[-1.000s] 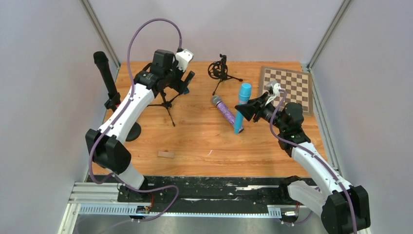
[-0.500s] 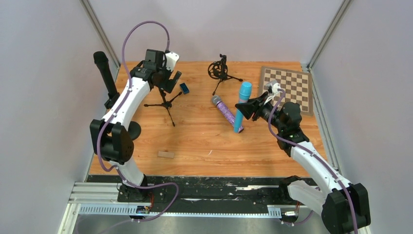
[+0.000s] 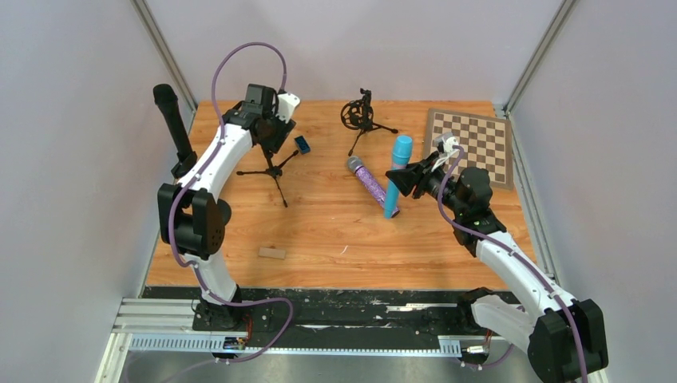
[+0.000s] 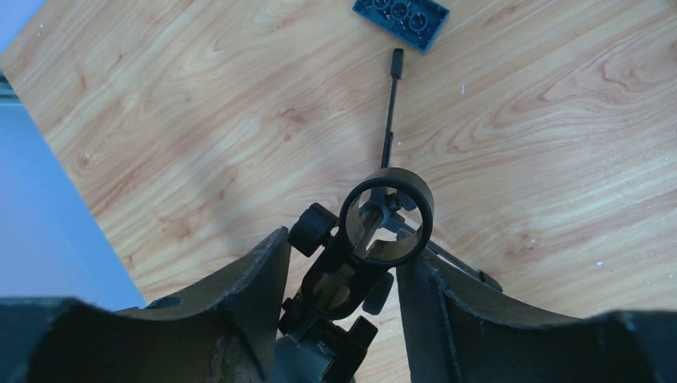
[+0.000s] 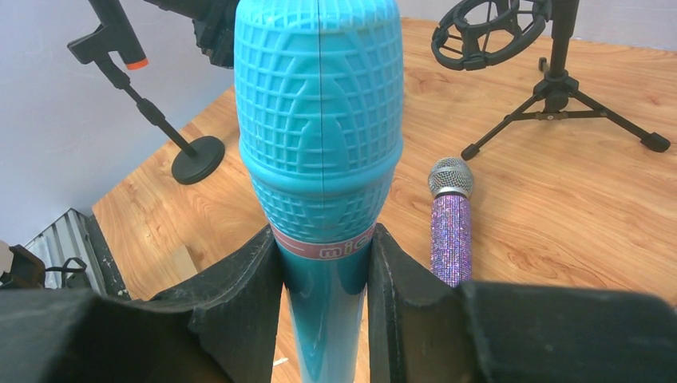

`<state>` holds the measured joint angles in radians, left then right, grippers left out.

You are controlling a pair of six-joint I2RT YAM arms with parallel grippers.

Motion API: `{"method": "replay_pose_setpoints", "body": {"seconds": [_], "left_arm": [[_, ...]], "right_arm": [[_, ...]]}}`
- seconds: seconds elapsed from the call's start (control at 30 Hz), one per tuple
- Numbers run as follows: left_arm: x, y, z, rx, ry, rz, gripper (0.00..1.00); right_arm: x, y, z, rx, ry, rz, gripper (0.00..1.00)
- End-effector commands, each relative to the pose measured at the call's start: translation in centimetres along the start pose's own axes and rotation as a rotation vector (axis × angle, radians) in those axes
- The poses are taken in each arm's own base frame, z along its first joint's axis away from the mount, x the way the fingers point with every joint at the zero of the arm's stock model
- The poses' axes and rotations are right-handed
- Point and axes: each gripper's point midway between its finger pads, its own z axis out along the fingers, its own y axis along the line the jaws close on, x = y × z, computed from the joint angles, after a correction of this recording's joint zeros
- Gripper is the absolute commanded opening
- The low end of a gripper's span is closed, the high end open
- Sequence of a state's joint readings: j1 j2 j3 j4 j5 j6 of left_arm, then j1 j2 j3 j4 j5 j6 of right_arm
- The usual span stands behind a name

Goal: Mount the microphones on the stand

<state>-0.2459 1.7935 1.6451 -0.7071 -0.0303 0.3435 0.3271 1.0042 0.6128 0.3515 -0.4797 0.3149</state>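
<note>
My left gripper (image 3: 275,137) (image 4: 343,255) reaches down over the small tripod stand (image 3: 273,166), its fingers closing but still open on either side of the stand's ring clip (image 4: 387,215). The light blue microphone (image 3: 395,171) (image 5: 319,120) stands tilted off the table, with my right gripper (image 3: 404,177) (image 5: 323,263) shut on its neck. A purple glitter microphone (image 3: 367,180) (image 5: 451,223) lies flat beside it. At the far left the black microphone (image 3: 171,120) sits in a round-base stand (image 3: 215,214), its orange end (image 5: 137,62) pointing down.
A second tripod stand with a round shock mount (image 3: 361,116) (image 5: 511,32) stands at the back middle. A blue brick (image 3: 302,144) (image 4: 401,16) lies next to the left tripod. A chessboard (image 3: 473,144) lies back right, a small wooden block (image 3: 271,253) near the front.
My left arm pulled back and leftwards, set its gripper over the tripod's clip and narrowed its jaws around it. The right arm and the blue microphone have not moved.
</note>
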Motion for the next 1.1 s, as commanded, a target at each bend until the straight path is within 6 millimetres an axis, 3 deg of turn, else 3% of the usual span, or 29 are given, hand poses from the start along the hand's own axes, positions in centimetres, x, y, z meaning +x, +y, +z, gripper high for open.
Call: {"method": "replay_pose_setpoints", "body": {"seconds": [0.0, 0.1, 0.23, 0.27, 0.47, 0.77, 1.07], "left_arm": [[-2.0, 0.8, -1.0, -0.01, -0.06, -0.006, 0.58], [-1.9, 0.8, -1.3, -0.005, -0.061, -0.013, 0.52], [-2.3, 0.1, -2.0, 0.029, -0.084, -0.021, 0.38], [-2.5, 0.0, -2.4, 0.036, -0.092, -0.023, 0.29], [-2.2, -0.4, -4.1, 0.037, -0.108, -0.078, 0.11], [-2.4, -4.2, -7.7, 0.142, -0.212, -0.128, 0.0], [-2.5, -9.9, -10.6, 0.227, -0.221, -0.076, 0.0]], "right_arm": [[-1.4, 0.4, -0.1, -0.001, -0.046, -0.037, 0.0], [-1.4, 0.3, -0.1, 0.004, -0.045, -0.037, 0.0], [-1.4, 0.3, -0.1, 0.008, -0.044, -0.038, 0.0], [-1.4, 0.2, -0.1, 0.009, -0.045, -0.038, 0.0], [-1.4, 0.0, 0.0, 0.024, -0.029, -0.03, 0.0], [-1.3, -0.1, 0.1, 0.027, -0.022, -0.025, 0.0], [-1.3, -0.2, 0.1, 0.034, -0.016, -0.022, 0.0]]}}
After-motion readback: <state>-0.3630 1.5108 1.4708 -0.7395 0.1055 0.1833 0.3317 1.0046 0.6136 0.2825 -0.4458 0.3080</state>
